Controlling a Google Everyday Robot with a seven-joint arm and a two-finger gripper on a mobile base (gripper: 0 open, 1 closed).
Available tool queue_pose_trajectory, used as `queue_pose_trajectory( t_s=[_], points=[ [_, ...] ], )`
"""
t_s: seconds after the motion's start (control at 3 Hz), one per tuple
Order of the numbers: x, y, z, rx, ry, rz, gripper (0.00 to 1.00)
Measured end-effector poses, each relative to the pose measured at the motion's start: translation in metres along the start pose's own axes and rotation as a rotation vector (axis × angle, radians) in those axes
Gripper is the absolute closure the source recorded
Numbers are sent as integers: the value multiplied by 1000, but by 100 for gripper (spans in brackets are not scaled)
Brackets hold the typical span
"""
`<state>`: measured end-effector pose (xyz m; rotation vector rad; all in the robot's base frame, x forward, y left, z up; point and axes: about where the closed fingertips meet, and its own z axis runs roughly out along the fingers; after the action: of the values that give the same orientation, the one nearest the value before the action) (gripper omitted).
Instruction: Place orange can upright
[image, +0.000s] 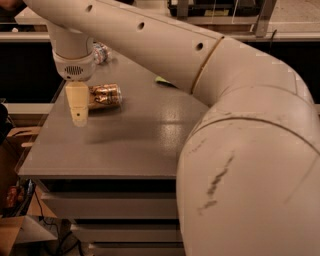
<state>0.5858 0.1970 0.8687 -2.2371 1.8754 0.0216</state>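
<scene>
Orange can (106, 95) lay on its side on the grey bench (140, 145), with its long axis pointing at the claw (78, 112). Claw hung at one end of the can, overlapping it (how wide it stood: cannot tell; it gripped nothing).

Got the can (105, 95) lying sideways on the table (145, 150). Got the gripper (78, 119) pointing down right at the can's left end, bottle (100, 52) further back behind it.
</scene>
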Motion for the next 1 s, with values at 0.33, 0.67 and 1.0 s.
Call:
queue_pose_trajectory(
  t_s=[0.33, 0.67, 1.0],
  points=[
    [0, -1, 14, -12, -1, 6, 18],
    [4, -1, 20, -21, -1, 13, 41],
    [8, -3, 20, -21, -6, 14, 64]
  ],
)
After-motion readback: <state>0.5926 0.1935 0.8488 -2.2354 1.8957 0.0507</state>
